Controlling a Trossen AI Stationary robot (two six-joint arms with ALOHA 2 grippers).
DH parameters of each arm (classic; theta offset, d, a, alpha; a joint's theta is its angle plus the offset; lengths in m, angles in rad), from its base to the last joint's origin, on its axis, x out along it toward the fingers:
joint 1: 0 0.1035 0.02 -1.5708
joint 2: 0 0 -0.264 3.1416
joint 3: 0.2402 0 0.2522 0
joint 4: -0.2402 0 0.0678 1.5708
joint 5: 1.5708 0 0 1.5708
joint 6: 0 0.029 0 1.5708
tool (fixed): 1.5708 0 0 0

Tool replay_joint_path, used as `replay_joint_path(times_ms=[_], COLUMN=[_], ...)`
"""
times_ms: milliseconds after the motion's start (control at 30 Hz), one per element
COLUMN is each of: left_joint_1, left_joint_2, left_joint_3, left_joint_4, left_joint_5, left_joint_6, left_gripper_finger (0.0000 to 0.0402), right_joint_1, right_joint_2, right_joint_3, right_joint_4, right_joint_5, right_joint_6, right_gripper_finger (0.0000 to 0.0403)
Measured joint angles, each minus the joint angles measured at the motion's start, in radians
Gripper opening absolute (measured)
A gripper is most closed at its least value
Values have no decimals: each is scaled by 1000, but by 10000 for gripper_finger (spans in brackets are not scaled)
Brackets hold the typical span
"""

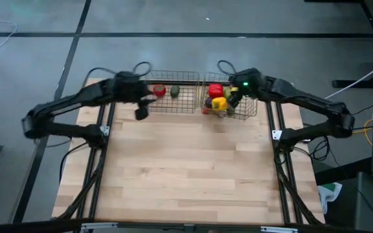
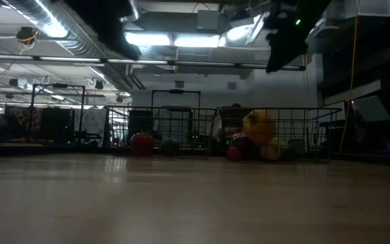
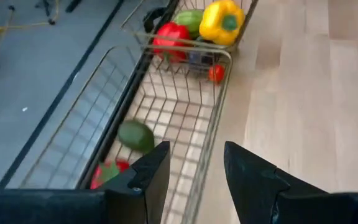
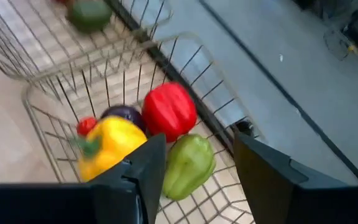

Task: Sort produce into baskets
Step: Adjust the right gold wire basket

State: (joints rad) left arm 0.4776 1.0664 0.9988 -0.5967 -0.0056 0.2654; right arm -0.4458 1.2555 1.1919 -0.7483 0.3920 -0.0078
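Two wire baskets stand side by side at the table's far edge. The left basket (image 1: 173,97) holds a red piece with a green top (image 1: 158,90) and a dark green piece (image 1: 175,92). The right basket (image 1: 232,107) holds a red pepper (image 4: 168,111), a yellow pepper (image 4: 107,144), a green pepper (image 4: 188,163), a purple ball (image 4: 122,113) and a small red tomato (image 4: 86,126). My left gripper (image 3: 194,165) is open and empty above the left basket's near left corner. My right gripper (image 4: 194,165) is open and empty above the right basket.
The wooden table (image 1: 186,168) stretches toward the near edge in front of the baskets. Beyond the baskets the table ends and the grey floor (image 1: 173,45) lies below. Cables loop up at both arms near the baskets.
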Motion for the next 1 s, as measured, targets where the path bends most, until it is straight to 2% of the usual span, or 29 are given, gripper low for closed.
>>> replay_joint_path(times_ms=[100,200,367,500,733,1000], left_joint_1=[24,32,17,-1,-29,-54], left_joint_2=[-177,-356,-622,-788,-963,-1063], left_joint_3=[-136,-269,-460,-594,-756,-894], left_joint_4=[13,22,173,315,407,437], left_joint_5=[8,10,29,34,47,48], left_joint_6=[-36,-89,-168,-227,-294,-294], left_gripper_finger=[148,148,148,148,148,148], right_joint_1=[0,16,62,93,121,119], right_joint_2=[-85,-182,-329,-391,-405,-406], right_joint_3=[-10,-88,-326,-522,-775,-1015], right_joint_4=[-8,65,398,689,1054,1468], right_joint_5=[-17,-90,-237,-326,-413,-420], right_joint_6=[1,2,1,22,84,128], right_gripper_finger=[186,186,186,186,186,186])
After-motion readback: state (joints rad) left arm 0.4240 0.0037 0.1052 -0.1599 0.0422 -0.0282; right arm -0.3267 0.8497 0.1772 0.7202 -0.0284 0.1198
